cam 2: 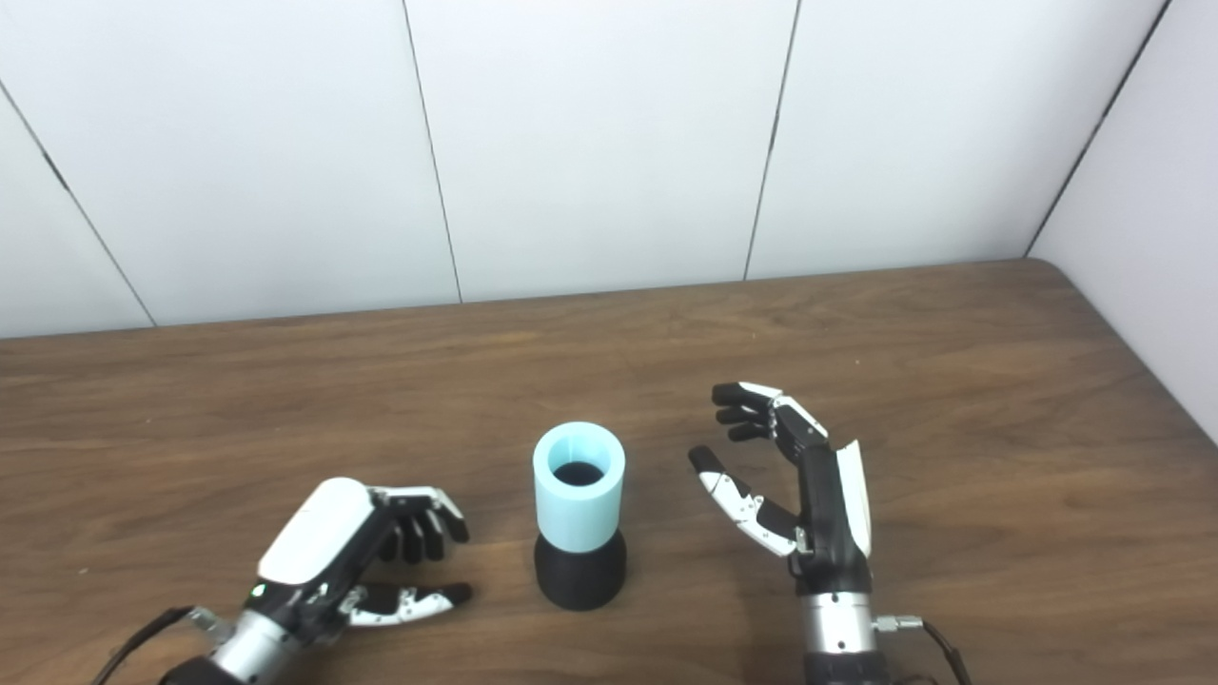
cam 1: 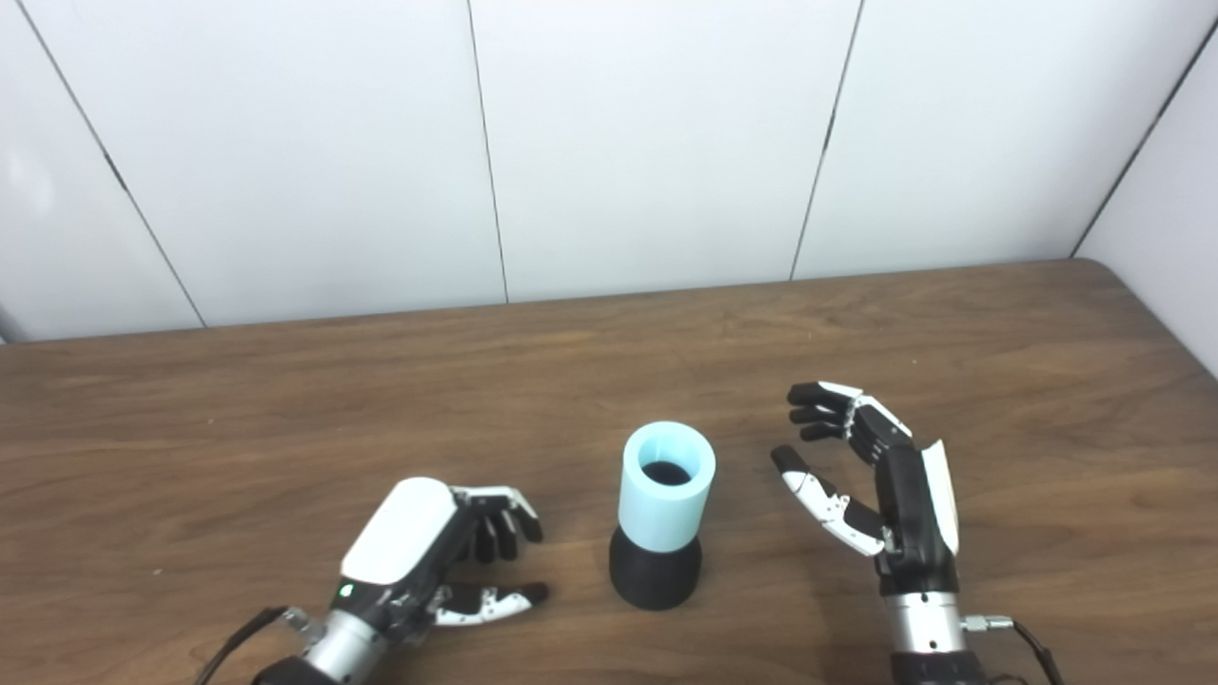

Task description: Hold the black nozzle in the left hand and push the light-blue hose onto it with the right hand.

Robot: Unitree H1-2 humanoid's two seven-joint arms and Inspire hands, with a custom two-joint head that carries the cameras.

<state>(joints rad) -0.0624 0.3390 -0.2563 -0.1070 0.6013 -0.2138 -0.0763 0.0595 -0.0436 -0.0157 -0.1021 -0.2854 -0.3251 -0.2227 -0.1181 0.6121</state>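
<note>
Both arms are cropped below; hose [cam 1: 666, 490] hides nozzle [cam 1: 656, 576] top.

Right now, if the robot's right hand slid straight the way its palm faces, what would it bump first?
Probably the light-blue hose on the black nozzle; the right hand opens toward it, though depth is uncertain.

I can read no text, label, brand, number or sign in either view.
</note>
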